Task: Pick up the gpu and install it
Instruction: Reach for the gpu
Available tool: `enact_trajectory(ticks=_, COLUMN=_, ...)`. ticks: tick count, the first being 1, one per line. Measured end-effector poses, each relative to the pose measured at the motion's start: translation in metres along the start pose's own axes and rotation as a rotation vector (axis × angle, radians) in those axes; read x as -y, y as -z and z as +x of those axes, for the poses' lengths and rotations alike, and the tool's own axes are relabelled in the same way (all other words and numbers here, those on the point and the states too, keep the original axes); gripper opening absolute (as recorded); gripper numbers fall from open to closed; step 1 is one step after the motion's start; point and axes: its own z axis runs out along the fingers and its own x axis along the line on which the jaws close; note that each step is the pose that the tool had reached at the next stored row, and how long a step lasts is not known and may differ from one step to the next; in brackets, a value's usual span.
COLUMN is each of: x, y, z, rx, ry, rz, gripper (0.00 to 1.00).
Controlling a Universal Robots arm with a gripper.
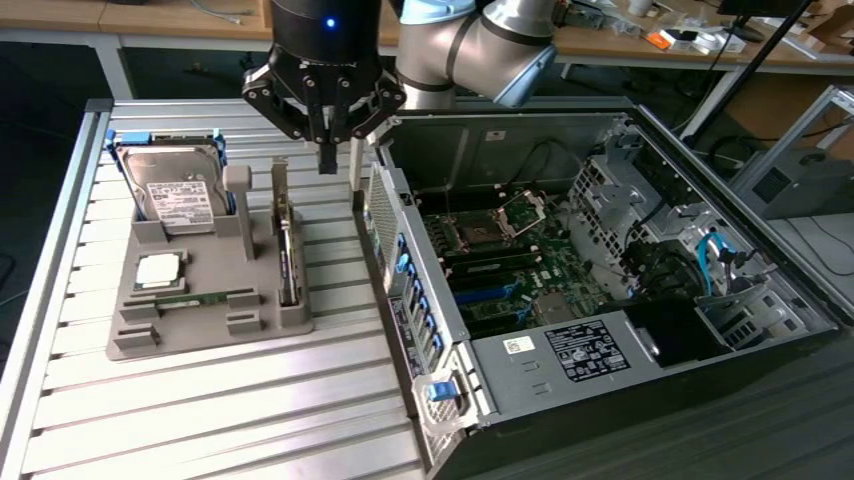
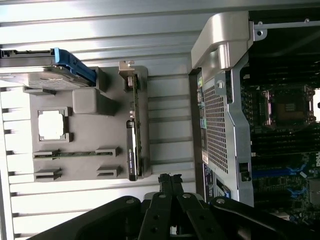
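Pointing straight down, the end effector (image 1: 327,165) hangs above the desk (image 1: 200,410) with its fingers pressed together into one narrow tip and nothing between them. In the exterior view it sits over the gap between the grey holder tray (image 1: 200,335) and the rear corner of the open computer case (image 1: 400,260), near the far end of the tray. In the wrist view the closed tips of the end effector (image 2: 170,177) point at the slatted desk (image 2: 100,30) just beside the tray (image 2: 85,135), touching nothing.

The gpu (image 1: 284,250) stands on its long edge in a slot along the side of the tray nearest the case, apart from the end effector and not yet lifted. From the wrist it appears as a thin strip (image 2: 132,145) with a metal bracket at one end.

Also on the tray are a hard drive (image 1: 174,195) propped in a blue-edged cradle, a square processor chip (image 1: 160,268) and a narrow memory stick (image 1: 200,298) standing on its long edge. The case lies on its side with its panel off, the motherboard (image 1: 494,270) exposed inside.
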Motion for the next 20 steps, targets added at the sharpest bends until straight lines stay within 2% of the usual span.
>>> enact_trajectory(ticks=20, x=0.0004, y=0.0001, z=0.0051, rx=0.0, ry=0.0, rz=0.0, gripper=0.11)
